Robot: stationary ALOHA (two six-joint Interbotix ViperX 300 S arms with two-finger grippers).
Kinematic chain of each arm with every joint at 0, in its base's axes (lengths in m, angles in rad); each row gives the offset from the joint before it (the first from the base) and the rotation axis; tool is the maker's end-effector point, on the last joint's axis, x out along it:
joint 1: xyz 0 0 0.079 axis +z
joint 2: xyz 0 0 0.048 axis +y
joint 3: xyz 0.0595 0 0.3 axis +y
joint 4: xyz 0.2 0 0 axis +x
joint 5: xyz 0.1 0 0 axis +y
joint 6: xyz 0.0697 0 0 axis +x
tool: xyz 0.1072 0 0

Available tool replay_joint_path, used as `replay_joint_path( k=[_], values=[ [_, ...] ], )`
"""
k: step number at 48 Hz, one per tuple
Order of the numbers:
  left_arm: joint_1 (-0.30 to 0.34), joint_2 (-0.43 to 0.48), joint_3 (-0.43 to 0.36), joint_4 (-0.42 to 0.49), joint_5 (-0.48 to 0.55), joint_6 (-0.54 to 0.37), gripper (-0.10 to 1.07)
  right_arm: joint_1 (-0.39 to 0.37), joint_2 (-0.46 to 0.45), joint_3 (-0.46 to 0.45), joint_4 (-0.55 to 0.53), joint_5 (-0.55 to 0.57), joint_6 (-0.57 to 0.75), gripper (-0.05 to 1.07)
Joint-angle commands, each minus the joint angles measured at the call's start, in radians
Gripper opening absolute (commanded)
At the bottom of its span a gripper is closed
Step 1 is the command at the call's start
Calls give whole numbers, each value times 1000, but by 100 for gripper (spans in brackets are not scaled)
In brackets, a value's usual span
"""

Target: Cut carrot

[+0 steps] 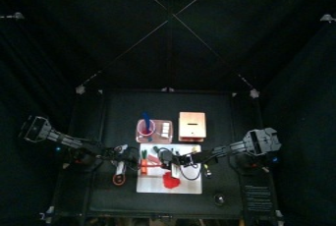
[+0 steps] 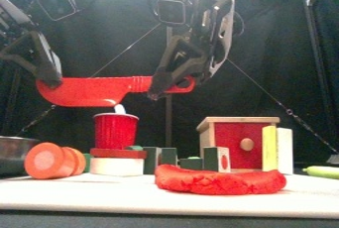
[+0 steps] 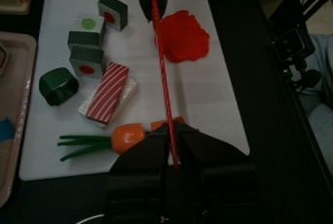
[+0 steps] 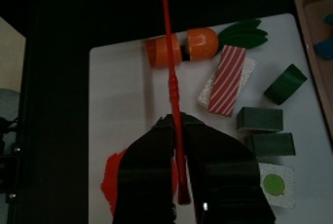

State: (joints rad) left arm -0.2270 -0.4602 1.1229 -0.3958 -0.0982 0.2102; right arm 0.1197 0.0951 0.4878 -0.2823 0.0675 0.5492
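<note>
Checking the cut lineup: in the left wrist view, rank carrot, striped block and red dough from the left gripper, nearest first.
From the left gripper, holding the knife:
1. Carrot, beside its jaws.
2. Striped block, beyond the carrot.
3. Red dough, farthest, across the knife.

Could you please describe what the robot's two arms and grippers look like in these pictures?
Both arms are black, built of jointed, angular segments. The left gripper and right gripper each end in two flat black jaws that taper toward their tips. In the front view a square camera sits on each wrist housing. No coloured markings can be made out.
</note>
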Motion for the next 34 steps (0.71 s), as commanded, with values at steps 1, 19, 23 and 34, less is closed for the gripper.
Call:
replay_joint_path(
  k=[1,19,23,34],
  values=[
    [8,-3,-21,3,-32,2,51,-14,-54,-20,-2,-48,2,9],
    [9,-12,-28,3,-149,0,69,-14,-81,18,2,-98,2,9],
    [12,-17,-28,3,-167,0,75,-14,-84,31,5,-98,3,9],
    [29,-51,-20,12,-215,3,78,-14,-121,77,15,-98,5,9]
  ],
)
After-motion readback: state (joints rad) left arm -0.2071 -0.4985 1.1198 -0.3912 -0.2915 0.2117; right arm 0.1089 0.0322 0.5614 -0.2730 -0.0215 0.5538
